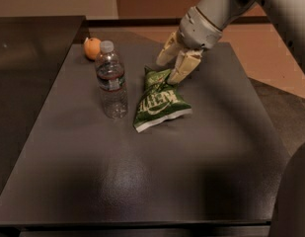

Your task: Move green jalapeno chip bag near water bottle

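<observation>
Hand (166, 72), fingers spread, at the top end of the green jalapeno chip bag (159, 102), which lies just below it near the water bottle (111, 83); light, crinkly foil, likely best pinched at its crimped edge.

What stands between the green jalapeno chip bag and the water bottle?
Nothing visible: only bare table separates the green jalapeno chip bag from the water bottle. The orange sits behind the bottle. The gripper is at the bag's top end, fingers open.

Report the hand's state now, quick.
Hand: open, its two fingers spread at the top end of the green jalapeno chip bag, which lies on the table beside the water bottle.
</observation>
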Controlling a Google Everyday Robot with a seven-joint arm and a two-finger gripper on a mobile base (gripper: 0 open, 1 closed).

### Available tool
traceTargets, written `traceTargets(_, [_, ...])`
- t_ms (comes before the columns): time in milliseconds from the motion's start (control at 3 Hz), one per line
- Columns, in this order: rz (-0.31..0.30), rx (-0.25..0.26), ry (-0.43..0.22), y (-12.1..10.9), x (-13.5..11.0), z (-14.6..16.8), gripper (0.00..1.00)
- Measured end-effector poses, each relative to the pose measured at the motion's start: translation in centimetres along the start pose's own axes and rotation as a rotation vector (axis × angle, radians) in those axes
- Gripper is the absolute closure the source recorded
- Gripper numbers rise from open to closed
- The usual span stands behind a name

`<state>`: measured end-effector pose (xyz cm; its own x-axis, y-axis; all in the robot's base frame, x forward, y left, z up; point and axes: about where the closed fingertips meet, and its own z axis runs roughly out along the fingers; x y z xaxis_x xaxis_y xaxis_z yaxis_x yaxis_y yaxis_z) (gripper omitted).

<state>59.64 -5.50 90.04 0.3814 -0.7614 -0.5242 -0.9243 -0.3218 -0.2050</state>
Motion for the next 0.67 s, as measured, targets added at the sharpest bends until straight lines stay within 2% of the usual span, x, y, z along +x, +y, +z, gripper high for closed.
traceTargets(333, [0.000, 0.008, -0.002, -0.33, -0.05, 0.21, 0.00])
traceTargets(667, [0.000, 0.008, -0.002, -0.33, -0.05, 0.21, 0.00])
